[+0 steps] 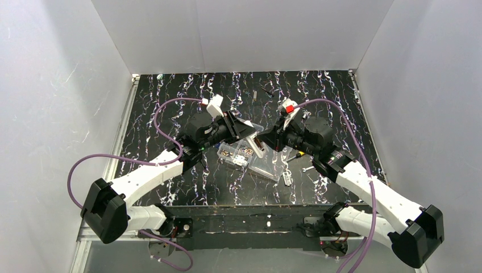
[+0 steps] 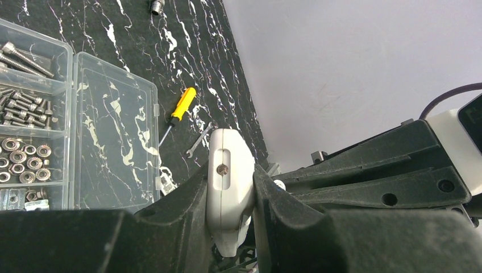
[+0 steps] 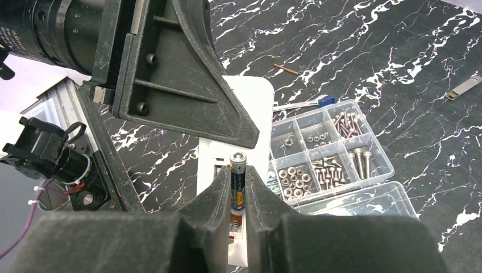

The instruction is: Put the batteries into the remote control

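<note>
My left gripper (image 2: 230,177) is shut on the remote control (image 2: 227,151), a slim white bar held edge-on above the table. In the right wrist view the remote (image 3: 250,96) lies lengthwise under my right gripper (image 3: 239,177), its battery bay open with a spring (image 3: 233,226) showing. My right gripper is shut on a dark AAA battery (image 3: 237,162), plus end pointing away, held over the bay. In the top view both grippers, left (image 1: 244,129) and right (image 1: 266,141), meet over the clear organiser box (image 1: 250,158).
The organiser box (image 3: 327,151) holds screws and nuts, and its lid (image 2: 116,133) lies open. A yellow-handled screwdriver (image 2: 181,108) and a small wrench (image 2: 200,142) lie right of it. A small metal module (image 3: 463,88) and a thin pin (image 3: 284,68) lie farther out.
</note>
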Motion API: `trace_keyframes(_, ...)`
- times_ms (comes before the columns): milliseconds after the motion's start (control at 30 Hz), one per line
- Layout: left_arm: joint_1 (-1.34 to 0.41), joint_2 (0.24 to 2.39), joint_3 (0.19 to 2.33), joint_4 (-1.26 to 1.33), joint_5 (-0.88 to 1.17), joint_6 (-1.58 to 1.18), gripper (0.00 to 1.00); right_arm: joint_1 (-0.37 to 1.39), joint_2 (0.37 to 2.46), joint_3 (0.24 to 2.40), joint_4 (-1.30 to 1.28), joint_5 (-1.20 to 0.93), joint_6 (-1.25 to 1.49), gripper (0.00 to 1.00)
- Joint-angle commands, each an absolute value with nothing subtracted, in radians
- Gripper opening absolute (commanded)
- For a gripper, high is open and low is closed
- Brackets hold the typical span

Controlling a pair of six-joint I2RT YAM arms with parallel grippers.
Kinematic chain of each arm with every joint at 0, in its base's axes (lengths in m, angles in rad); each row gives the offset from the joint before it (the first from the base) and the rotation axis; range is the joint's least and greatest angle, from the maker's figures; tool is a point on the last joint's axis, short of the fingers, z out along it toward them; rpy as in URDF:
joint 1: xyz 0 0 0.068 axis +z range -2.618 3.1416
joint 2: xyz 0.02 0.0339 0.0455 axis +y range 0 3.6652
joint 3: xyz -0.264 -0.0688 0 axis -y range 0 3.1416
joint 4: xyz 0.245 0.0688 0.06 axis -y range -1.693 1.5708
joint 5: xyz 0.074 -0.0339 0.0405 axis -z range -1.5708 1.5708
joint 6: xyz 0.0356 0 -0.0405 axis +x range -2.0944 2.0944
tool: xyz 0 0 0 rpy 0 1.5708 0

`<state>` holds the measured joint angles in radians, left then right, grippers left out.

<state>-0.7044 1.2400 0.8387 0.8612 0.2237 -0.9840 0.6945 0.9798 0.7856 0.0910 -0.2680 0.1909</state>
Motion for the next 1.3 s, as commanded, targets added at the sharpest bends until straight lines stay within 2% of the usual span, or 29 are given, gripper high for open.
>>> trace_keyframes(0,-0.711,1.218,0.853,0.926,0.246,-1.003,0.00,0.693,0.977,0.761,0.141,-0.275,0.195,0.01)
trace_keyframes(433,-0.711,1.223,0.850,0.926,0.233,-1.008,0.00,0.693,0.970,0.753,0.133,-0.298,0.197,0.01)
trace_keyframes(767,-0.712,1.224,0.846,0.945,0.224,-1.028,0.00,0.693,0.948,0.743,0.026,-0.323,0.025,0.02)
trace_keyframes(867,-0.711,1.230,0.841,0.959,0.224,-1.039,0.00,0.693,0.957,0.744,0.020,-0.338,0.016,0.14)
trace_keyframes(900,-0.712,1.234,0.841,0.963,0.227,-1.044,0.00,0.693,0.961,0.744,0.028,-0.337,0.020,0.21)
trace_keyframes(1100,-0.711,1.226,0.827,0.976,0.231,-1.036,0.00,0.693,0.959,0.740,0.025,-0.319,0.016,0.38)
trace_keyframes(1267,-0.712,1.229,0.829,0.971,0.236,-1.032,0.00,0.693,0.937,0.747,0.023,-0.299,0.010,0.42)
